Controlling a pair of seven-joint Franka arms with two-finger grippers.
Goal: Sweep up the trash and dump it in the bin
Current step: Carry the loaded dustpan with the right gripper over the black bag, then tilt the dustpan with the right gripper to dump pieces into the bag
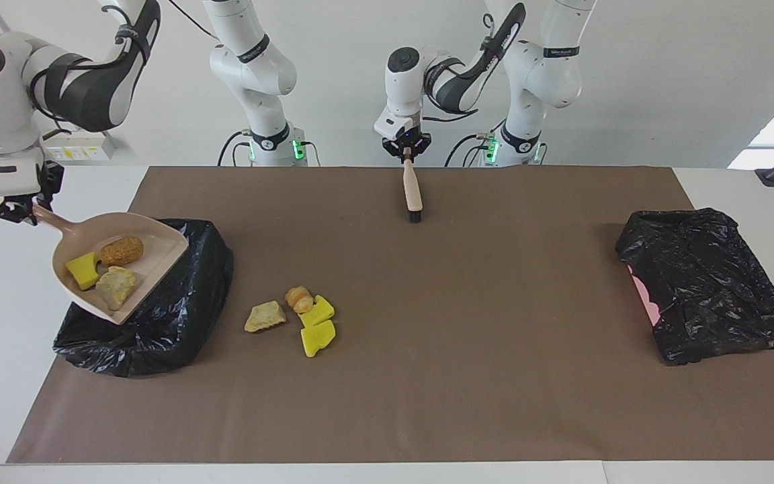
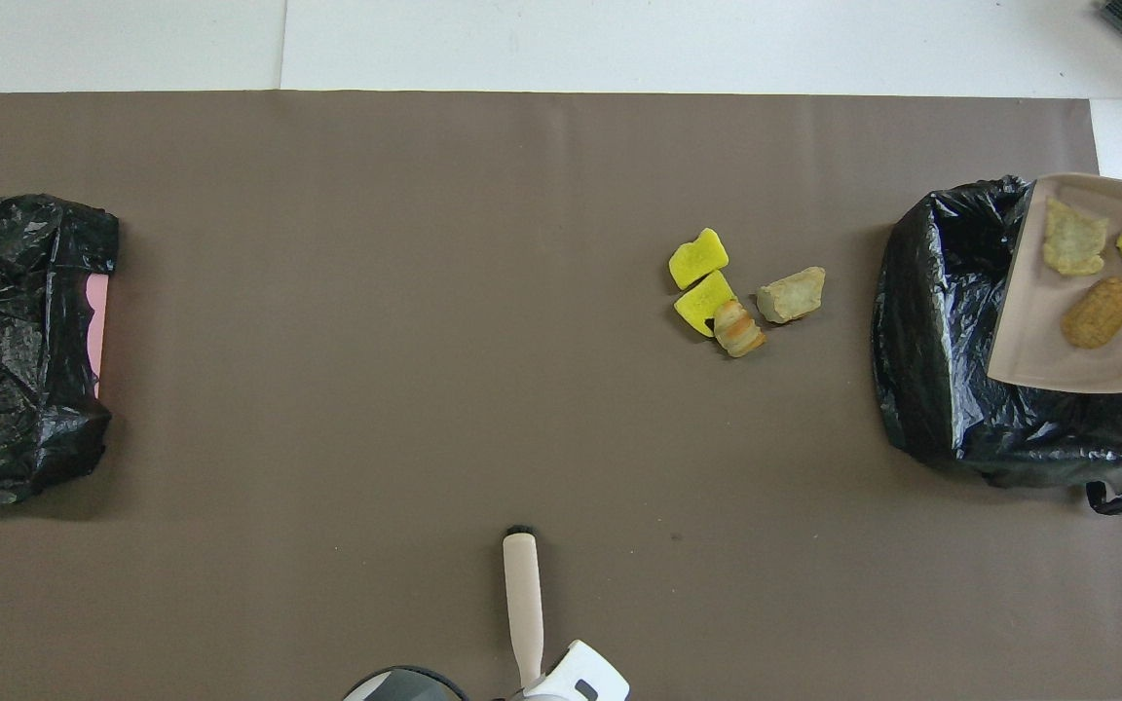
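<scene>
I have the right gripper [image 1: 21, 210] clenched on the handle of the dustpan [image 1: 158, 252], holding it tilted over the black bin bag [image 1: 179, 316] at the right arm's end of the table. In the overhead view the pan's handle and that gripper are cut off at the frame edge. Three trash pieces sit in the pan: a yellow sponge chunk [image 1: 83, 270], an orange-brown lump [image 1: 121, 250] and a tan lump [image 1: 115, 286]. The inside of the bag is mostly hidden under the pan.

Four more scraps lie loose on the brown mat [image 1: 427, 376], beside the bag toward the middle: a tan crust [image 1: 265, 316], a striped orange lump [image 1: 298, 298] and two yellow sponge pieces [image 1: 318, 326] touching each other.

My left gripper [image 1: 406, 153] grasps a brush [image 1: 412, 191] by its handle tip, bristles down over the mat's edge near the robots; overhead the brush and part of the gripper's body show.

A second black bag [image 1: 709, 282] lies crumpled at the left arm's end, with something pink [image 1: 643, 296] peeking out from under it; can't tell what.

No readable writing anywhere.
</scene>
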